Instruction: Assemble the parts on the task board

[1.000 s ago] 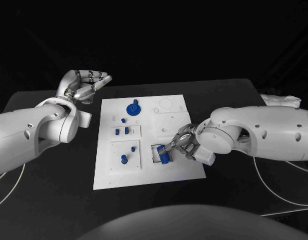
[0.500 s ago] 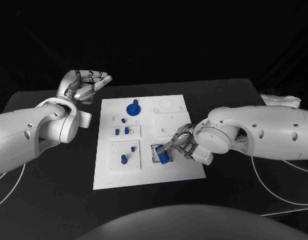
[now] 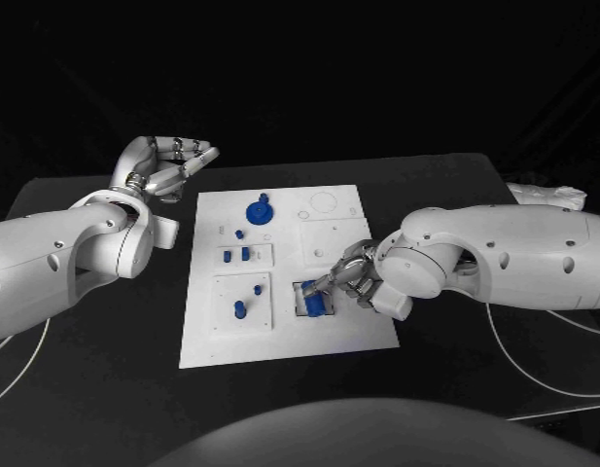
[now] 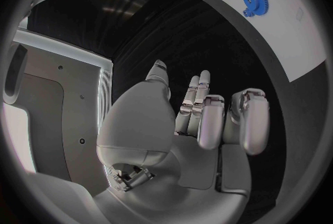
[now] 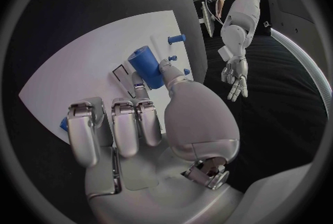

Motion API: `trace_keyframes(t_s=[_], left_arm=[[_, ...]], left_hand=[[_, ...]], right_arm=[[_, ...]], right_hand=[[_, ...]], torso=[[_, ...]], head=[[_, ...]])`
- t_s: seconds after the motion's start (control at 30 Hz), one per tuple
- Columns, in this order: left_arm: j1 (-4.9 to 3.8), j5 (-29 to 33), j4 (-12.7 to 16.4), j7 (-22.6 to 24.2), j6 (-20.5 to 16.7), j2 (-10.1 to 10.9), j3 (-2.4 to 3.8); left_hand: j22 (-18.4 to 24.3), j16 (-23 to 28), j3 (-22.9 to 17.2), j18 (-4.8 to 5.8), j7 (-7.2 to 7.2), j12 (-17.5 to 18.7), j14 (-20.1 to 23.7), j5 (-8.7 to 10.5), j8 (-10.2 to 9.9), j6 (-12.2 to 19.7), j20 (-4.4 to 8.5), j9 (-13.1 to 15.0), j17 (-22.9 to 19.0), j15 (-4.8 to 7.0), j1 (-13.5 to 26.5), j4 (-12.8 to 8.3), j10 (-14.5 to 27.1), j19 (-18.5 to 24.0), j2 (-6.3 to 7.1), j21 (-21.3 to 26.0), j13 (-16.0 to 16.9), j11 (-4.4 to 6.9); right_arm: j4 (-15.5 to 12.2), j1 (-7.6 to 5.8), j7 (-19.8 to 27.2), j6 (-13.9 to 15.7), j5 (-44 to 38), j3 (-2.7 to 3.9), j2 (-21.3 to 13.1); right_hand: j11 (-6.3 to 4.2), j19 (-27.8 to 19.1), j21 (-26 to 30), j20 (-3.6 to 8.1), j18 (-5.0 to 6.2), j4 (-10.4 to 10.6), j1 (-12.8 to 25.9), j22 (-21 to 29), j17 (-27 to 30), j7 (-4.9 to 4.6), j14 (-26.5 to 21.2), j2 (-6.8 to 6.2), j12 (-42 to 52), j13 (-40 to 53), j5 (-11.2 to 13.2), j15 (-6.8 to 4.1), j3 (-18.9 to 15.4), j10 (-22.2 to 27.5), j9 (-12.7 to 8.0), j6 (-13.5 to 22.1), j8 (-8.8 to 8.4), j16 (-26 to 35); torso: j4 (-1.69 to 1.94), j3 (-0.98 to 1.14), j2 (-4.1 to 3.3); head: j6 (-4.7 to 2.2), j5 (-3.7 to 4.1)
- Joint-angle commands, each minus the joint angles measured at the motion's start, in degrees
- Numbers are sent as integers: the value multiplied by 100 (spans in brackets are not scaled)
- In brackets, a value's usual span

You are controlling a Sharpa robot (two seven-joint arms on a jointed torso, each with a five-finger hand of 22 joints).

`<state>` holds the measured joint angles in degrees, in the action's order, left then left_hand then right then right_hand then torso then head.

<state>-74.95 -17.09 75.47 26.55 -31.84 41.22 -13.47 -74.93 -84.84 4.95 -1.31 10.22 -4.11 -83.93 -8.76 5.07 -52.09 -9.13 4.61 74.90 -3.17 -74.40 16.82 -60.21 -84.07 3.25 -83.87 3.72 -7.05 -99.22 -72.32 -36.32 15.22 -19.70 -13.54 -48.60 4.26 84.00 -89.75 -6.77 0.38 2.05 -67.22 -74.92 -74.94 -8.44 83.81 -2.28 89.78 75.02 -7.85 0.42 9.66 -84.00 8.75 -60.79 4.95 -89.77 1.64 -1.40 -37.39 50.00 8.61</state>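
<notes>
Right robot hand (image 3: 347, 280): pinching a blue block part (image 3: 314, 300) over a dark-outlined slot near the right edge of the task board (image 3: 283, 341).
Left robot hand (image 3: 173, 163): fingers curled in on nothing, hanging off the board's far left corner above the counter (image 3: 103, 370).
Seated pieces: blue gear (image 3: 259, 210) at the far end, small blue pegs (image 3: 238, 255) mid-board.
Risk: the block looks tilted against the slot; pressed down so, it could jam or skid.
Risk: loosening the pinch early may drop it flat.
</notes>
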Motion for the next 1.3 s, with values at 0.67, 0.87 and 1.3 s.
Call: trace_keyframes(t_s=[0.67, 0.87, 1.3], left_arm=[[-3, 0, 17, 24, 97, -13, 4], [-3, 0, 10, 23, 101, -14, 4], [-3, 0, -3, 20, 112, -20, 4]], left_hand=[[-1285, 28, 23, -35, 4, 10, -139, -132, -18, -20, -4, -2, 445, 8, -24, -4, 16, -58, -79, 3, -1, -1], [-1285, 28, 23, -35, 4, 10, -139, -132, -18, -20, -4, -2, 445, 8, -24, -4, 16, -58, -79, 3, -1, -1], [-1285, 28, 23, -35, 4, 10, -139, -132, -18, -20, -4, -2, 445, 8, -24, -4, 16, -58, -79, 3, -1, -1]], right_arm=[[12, -7, -115, -140, -296, 4, 45], [23, -7, -141, -170, -359, 4, 58], [-204, -20, -85, 30, -892, 4, -115]], right_hand=[[65, 600, -25, -50, -38, 117, 193, -1508, -1506, -50, 619, -162, 22, 1498, 100, 57, -316, -600, -31, 211, -85, -23], [78, 600, -25, -64, -38, 192, 251, -1508, -1506, -65, 619, -190, 22, 1498, 120, 74, -406, -600, -30, 269, -82, -23], [-188, 600, -25, 78, -38, 545, 392, -1508, -1506, 241, 619, -59, 22, 1498, 408, -103, -797, -600, 611, -212, 749, -23]], torso=[[2, 2, 2], [-2, 2, 4], [-6, 7, -1]], head=[[0, -5], [0, -16], [0, -41]])
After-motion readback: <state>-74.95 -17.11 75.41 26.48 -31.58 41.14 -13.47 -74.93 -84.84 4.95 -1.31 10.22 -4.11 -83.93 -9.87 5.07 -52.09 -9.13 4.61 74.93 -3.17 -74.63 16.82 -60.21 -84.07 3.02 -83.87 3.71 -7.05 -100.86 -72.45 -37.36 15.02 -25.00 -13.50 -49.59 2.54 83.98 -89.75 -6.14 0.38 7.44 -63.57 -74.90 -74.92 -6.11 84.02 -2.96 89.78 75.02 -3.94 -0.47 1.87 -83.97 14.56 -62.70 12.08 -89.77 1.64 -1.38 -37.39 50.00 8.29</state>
